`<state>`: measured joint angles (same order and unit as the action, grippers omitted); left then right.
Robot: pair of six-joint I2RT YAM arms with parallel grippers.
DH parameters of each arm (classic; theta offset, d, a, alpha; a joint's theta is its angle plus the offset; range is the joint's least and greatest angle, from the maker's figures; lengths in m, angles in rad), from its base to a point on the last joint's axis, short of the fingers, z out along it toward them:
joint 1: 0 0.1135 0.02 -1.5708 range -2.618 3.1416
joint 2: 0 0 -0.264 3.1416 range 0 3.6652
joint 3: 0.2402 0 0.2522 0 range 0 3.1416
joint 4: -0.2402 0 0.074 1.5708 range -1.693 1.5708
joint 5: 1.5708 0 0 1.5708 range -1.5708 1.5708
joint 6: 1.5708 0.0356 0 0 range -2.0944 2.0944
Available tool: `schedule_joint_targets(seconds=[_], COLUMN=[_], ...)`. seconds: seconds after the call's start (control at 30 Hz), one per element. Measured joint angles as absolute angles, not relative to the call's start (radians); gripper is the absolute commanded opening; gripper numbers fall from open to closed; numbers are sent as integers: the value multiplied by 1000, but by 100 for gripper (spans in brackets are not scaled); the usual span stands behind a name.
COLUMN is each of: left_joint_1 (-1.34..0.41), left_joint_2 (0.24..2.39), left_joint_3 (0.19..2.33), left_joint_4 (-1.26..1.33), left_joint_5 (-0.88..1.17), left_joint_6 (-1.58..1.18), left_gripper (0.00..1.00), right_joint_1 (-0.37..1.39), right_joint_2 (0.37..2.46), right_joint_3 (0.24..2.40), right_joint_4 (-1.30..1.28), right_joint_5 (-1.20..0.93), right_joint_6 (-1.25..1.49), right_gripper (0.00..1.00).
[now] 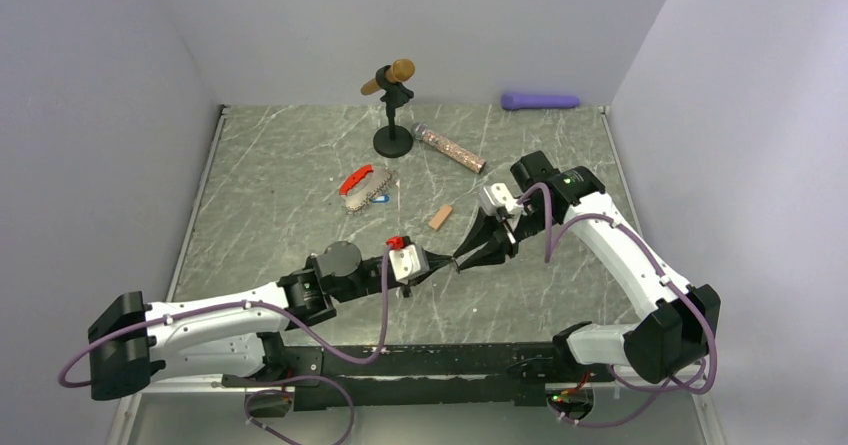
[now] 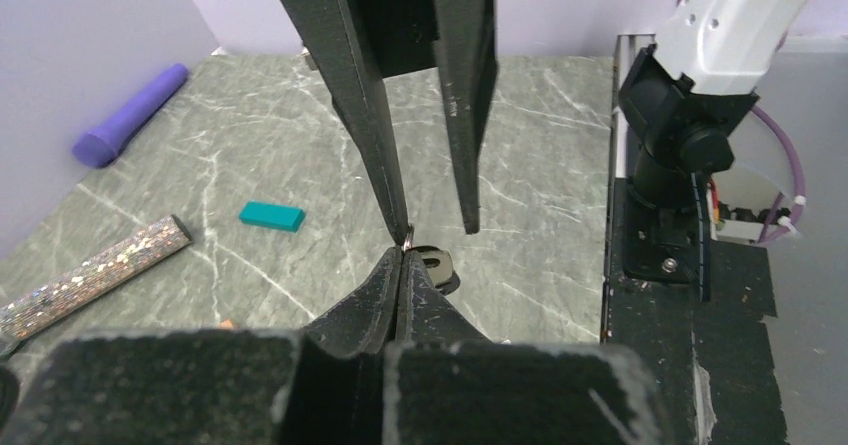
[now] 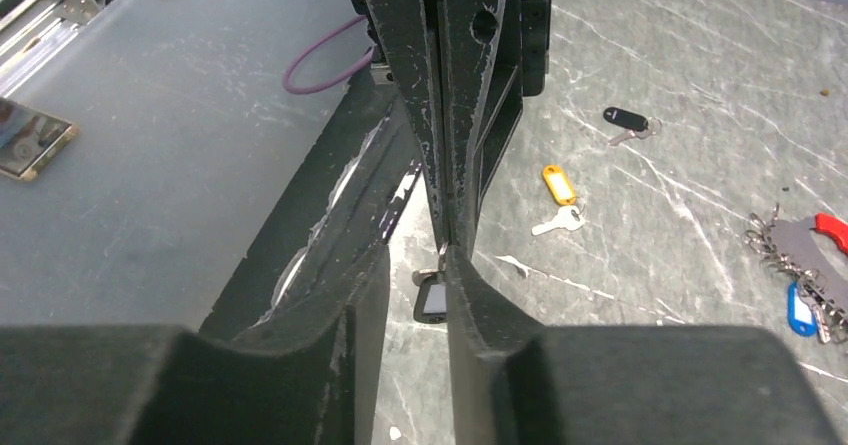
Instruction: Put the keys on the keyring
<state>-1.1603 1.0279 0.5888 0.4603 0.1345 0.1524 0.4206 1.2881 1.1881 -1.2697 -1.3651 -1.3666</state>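
Note:
Mid-table, my left gripper (image 1: 452,263) and right gripper (image 1: 468,257) meet tip to tip. The left gripper (image 2: 405,255) is shut on the small metal ring of a black-tagged key (image 2: 436,266), which hangs below its tips. The right gripper (image 3: 420,265) is open, its fingers either side of that key (image 3: 430,300), the tag close against the right-hand finger (image 3: 470,280). The keyring (image 1: 356,181), a red clip on a silvery coil with a blue tag, lies on the table farther back left. It also shows at the right edge of the right wrist view, keyring (image 3: 800,250). Two more keys lie loose: a yellow-tagged one (image 3: 560,187) and a black-tagged one (image 3: 625,119).
A tan wooden block (image 1: 439,217) lies just behind the grippers. A glittery tube (image 1: 450,148) and a black stand holding a wooden piece (image 1: 392,105) are at the back. A purple cylinder (image 1: 540,101) lies by the back wall. A teal block (image 2: 272,216) lies on the table.

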Motion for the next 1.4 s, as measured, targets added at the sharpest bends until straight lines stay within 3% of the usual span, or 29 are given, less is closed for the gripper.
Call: schedule_joint_targets(seconds=[0.13,0.4,0.97,1.4], left_joint_1=[-1161,-1162,-1162,-1162], left_joint_2=[995,959,1122,1185], left_joint_3=[552,490,973,1039], left_joint_4=[499,561,-208,-380], left_joint_5=[84,36,20,29], left_joint_6=[122,63,102,110], left_gripper=[0,0,0,0], right_joint_1=[405,392,408,415], right_joint_2=[1288,1286,1272,1272], right_joint_3=[1188,1182,1158,1140], right_joint_4=[-1265,-1240,-1152,-1107], right_joint_5=[-1375,-1379,-1288,-1292], right_joint_6=[-1361,-1342,-1263,-1237], right_gripper=[40,39,39,38])
